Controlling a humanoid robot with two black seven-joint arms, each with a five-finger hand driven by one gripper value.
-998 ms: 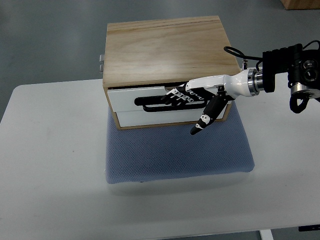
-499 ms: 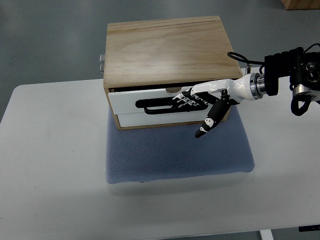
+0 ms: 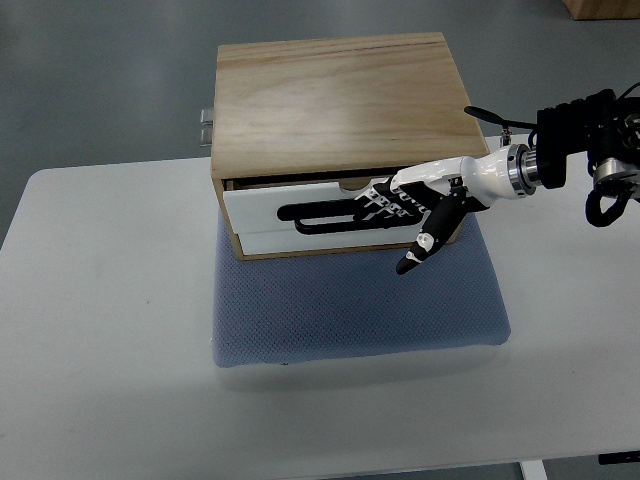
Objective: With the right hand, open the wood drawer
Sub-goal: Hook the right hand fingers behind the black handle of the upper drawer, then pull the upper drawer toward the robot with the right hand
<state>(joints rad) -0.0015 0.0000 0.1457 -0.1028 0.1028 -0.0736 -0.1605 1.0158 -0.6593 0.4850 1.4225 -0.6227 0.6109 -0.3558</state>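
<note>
Reaching in from the right, the right hand [image 3: 400, 205] hooks curled fingers into the drawer [image 3: 320, 215] handle [image 3: 320, 215].

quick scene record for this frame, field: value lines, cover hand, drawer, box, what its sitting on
right hand: fingers hooked in the black handle of the white drawer, thumb pointing down, free
drawer: upper one, pulled out slightly
box: wooden box, standing on a blue mat
surface: white table
left hand: not in view
</note>
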